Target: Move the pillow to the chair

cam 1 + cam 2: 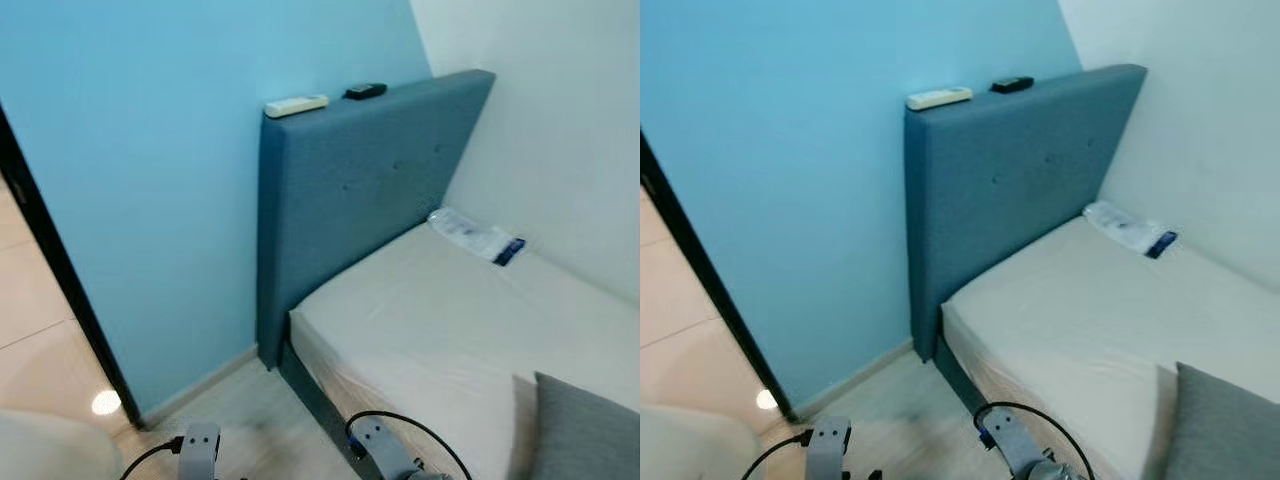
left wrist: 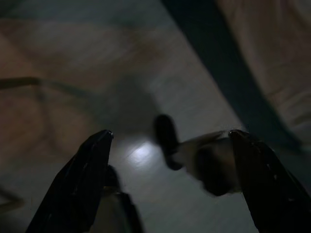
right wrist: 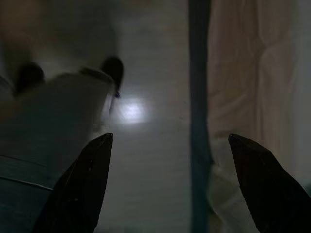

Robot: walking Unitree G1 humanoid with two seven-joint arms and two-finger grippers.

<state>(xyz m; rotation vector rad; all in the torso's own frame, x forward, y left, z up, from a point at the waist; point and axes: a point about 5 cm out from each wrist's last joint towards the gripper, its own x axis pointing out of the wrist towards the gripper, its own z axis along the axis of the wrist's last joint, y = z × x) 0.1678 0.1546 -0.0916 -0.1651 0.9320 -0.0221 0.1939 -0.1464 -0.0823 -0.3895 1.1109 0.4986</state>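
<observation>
A grey pillow (image 1: 585, 430) lies on the bare cream mattress (image 1: 440, 320), at its near right end. A pale rounded surface (image 1: 45, 448) shows at the bottom left by the doorway; I cannot tell what it is. Both arms hang low in front of me, the left arm (image 1: 200, 445) over the floor and the right arm (image 1: 378, 442) close to the bed's near corner. In the dark left wrist view my left gripper (image 2: 170, 133) is open over the floor with nothing between its fingers. My right gripper (image 3: 170, 136) is also open and holds nothing, above the floor beside the bed edge.
A tall blue headboard (image 1: 360, 190) stands against the blue wall, with a white remote (image 1: 296, 104) and a black remote (image 1: 365, 91) on top. A plastic packet (image 1: 475, 235) lies at the mattress head. A dark door frame (image 1: 60, 270) is at the left.
</observation>
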